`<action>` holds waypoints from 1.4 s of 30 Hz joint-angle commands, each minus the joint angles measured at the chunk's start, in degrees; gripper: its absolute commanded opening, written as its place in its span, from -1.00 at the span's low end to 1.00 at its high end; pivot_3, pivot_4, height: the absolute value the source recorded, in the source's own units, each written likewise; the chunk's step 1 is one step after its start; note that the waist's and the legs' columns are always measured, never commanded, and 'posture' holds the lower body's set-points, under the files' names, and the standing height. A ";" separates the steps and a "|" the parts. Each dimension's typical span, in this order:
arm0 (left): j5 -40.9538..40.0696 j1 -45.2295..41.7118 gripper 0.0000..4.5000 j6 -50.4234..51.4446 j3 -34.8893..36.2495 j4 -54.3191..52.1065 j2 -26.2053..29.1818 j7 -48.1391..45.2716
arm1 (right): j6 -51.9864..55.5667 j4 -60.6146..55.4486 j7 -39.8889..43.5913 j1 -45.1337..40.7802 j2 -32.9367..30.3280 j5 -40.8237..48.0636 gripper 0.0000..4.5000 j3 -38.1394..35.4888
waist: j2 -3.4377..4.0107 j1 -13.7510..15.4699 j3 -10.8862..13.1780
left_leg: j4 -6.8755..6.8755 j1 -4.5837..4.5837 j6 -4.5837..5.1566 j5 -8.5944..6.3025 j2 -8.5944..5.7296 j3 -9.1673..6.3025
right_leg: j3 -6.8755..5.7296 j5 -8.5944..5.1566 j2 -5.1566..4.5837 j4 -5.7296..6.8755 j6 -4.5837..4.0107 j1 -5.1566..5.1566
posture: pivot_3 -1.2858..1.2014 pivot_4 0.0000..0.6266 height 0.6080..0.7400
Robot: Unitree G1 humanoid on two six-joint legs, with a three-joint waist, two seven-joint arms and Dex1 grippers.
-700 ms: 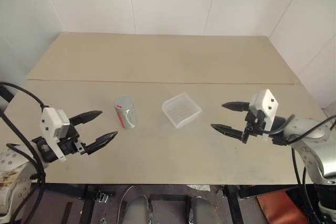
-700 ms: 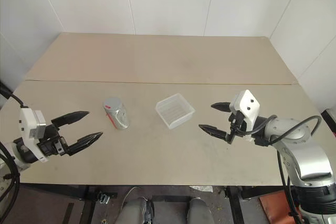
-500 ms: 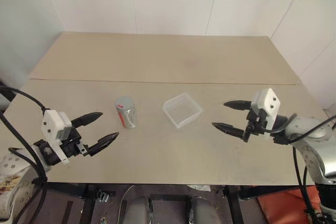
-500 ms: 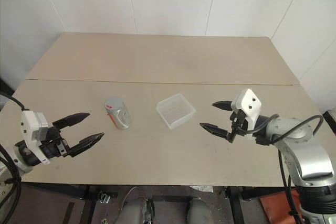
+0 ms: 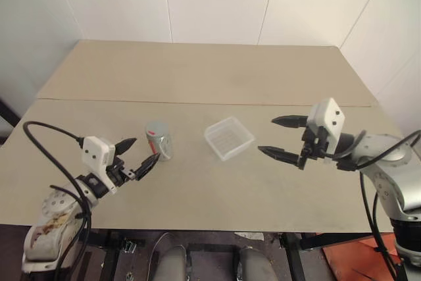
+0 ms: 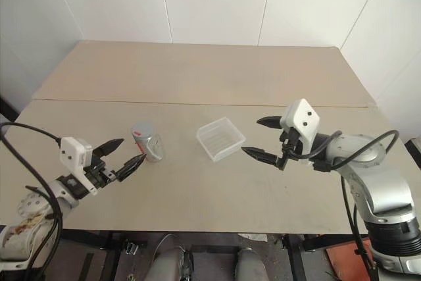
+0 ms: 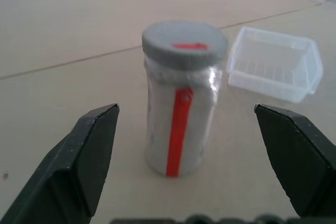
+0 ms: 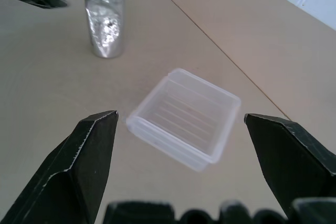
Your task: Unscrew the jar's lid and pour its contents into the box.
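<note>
Jar upright on the worktop, lid on, between two wide-spread grippers.

Jar is a whitish cylinder, long axis vertical, with a red stripe down its label and a flat grey lid facing up. It stands left of centre, just ahead of the left gripper, fingers wide apart and touching nothing. Ribbed, clear plastic box sits mid-worktop, near the right gripper, also spread wide and empty.
</note>
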 commanded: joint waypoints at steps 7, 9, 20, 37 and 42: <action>5.62 -8.32 1.00 -5.78 -4.64 11.20 -1.51 -1.41 | 2.68 -5.75 -2.58 -1.56 0.30 1.56 1.00 -1.27 | -0.02 0.02 0.01 | 0.00 -0.03 0.00 0.00 -0.01 0.00 | -0.02 0.02 0.01 -0.01 0.00 -0.01 | 0.03 -0.52 1.00; 6.31 -9.45 1.00 -6.53 -5.32 12.50 -2.22 -1.22 | 2.95 -6.59 -2.81 -1.25 0.44 2.05 1.00 -1.66 | -0.02 0.02 0.01 | 0.00 -0.03 0.00 0.00 0.00 0.00 | -0.02 0.02 0.00 -0.01 0.00 0.00 | 0.03 -0.52 1.00; 11.63 -14.25 1.00 -12.07 -8.81 18.05 -9.04 2.41 | 2.59 -7.26 -3.29 -0.35 -0.40 2.58 1.00 -2.37 | -0.04 0.03 0.02 | 0.01 -0.03 0.01 0.00 -0.02 -0.02 | -0.03 0.04 0.00 -0.01 0.02 0.02 | 0.03 -0.52 1.00; 11.08 -12.67 -0.13 -10.90 -9.08 11.10 -8.55 2.69 | 1.62 -6.45 -4.72 -2.91 1.55 1.98 1.00 -0.48 | -0.09 -0.07 0.05 | 0.01 -0.03 0.00 0.01 -0.01 -0.03 | -0.03 0.05 0.01 0.01 0.03 0.02 | 0.03 -0.52 1.00; 5.37 -17.36 -0.13 -5.24 -10.44 9.04 -0.51 -10.44 | 4.10 -3.49 -4.46 -11.51 6.91 4.19 1.00 4.30 | -0.08 -0.41 0.06 | 0.01 0.01 -0.01 0.01 0.00 -0.02 | -0.01 0.05 0.04 0.06 0.03 0.00 | 0.03 -0.52 1.00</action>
